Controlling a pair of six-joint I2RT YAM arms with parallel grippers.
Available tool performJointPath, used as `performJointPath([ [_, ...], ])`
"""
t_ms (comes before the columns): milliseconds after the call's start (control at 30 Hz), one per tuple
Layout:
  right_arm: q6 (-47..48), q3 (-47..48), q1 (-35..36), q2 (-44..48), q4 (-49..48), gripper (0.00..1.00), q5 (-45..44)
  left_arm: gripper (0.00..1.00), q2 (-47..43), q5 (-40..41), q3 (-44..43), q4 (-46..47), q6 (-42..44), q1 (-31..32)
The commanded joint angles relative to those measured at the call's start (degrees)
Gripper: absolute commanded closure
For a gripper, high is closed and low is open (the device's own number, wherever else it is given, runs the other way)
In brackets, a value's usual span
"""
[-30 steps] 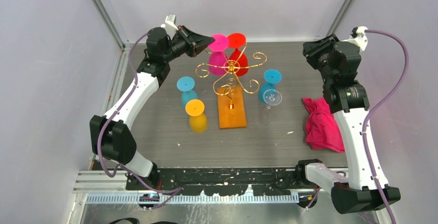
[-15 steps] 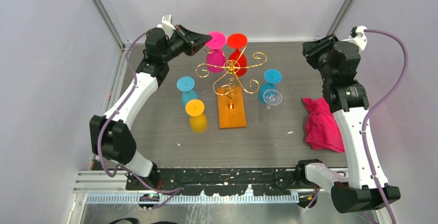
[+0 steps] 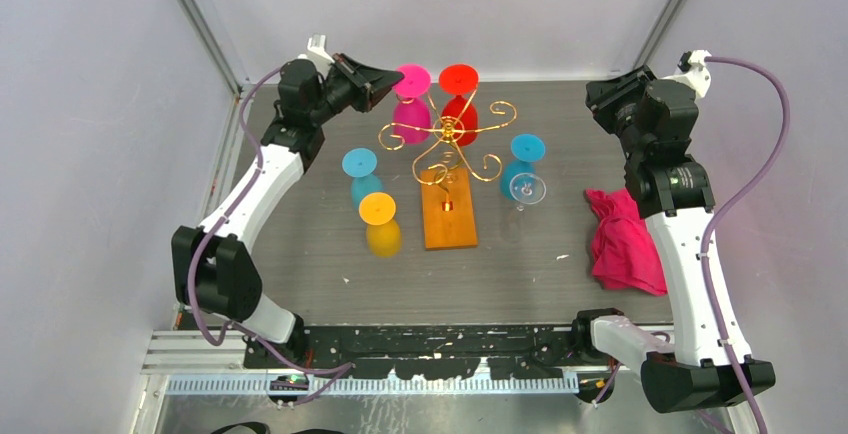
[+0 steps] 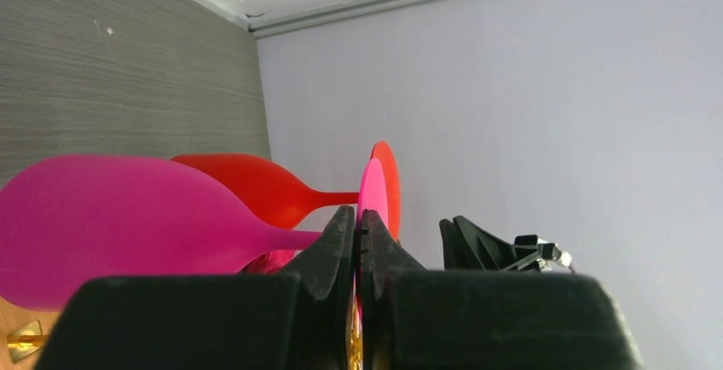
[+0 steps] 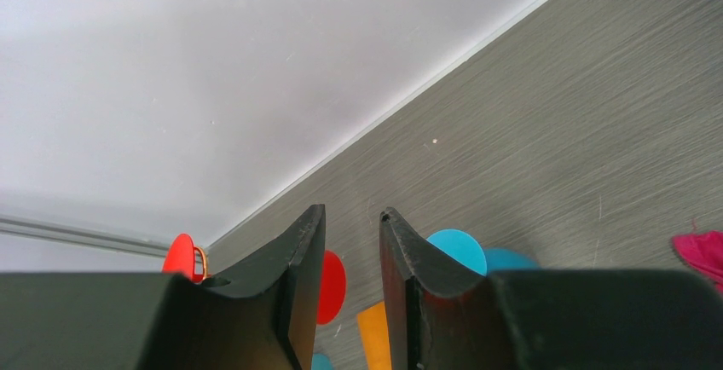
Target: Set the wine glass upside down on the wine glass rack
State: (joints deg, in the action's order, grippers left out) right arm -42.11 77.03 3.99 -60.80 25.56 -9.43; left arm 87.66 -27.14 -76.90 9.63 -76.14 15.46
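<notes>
My left gripper (image 3: 393,80) is shut on the flat foot of a magenta wine glass (image 3: 412,114), held upside down at the back left of the gold wire wine glass rack (image 3: 447,136). I cannot tell whether its stem sits in a scroll arm. In the left wrist view the pads (image 4: 338,232) pinch the magenta foot (image 4: 373,189), and the bowl (image 4: 111,216) lies to the left. A red glass (image 3: 460,104) hangs upside down on the rack beside it. My right gripper (image 3: 598,90) is open and empty, high at the back right.
The rack's orange-brown wooden base (image 3: 447,216) lies mid-table. A blue glass (image 3: 362,176) and a yellow glass (image 3: 380,224) stand upside down left of it. Another blue glass (image 3: 522,160) and a clear glass (image 3: 527,192) are on its right. A pink cloth (image 3: 625,241) lies far right.
My left gripper has shifted slightly to the left with the magenta glass in it. The right arm has not moved.
</notes>
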Motion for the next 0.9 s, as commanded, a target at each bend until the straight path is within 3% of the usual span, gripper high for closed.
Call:
performJointPath([
  [0,1.0,2.1,-0.2,0.9,-1.7,0.64,-1.0,0.99,-4.1,0.3,0.9,3.2,-0.4,-0.3],
  [800,0.2,0.6,-0.2,2.9,-1.1,0.64,-0.8,0.99,-8.8,0.2,7.0,2.1,-0.3,-0.5],
  [867,0.1,0.5,-0.2,3.0,-1.1,0.64,-0.8,0.95,-8.9,0.1,7.3,2.1,-0.3,-0.5],
])
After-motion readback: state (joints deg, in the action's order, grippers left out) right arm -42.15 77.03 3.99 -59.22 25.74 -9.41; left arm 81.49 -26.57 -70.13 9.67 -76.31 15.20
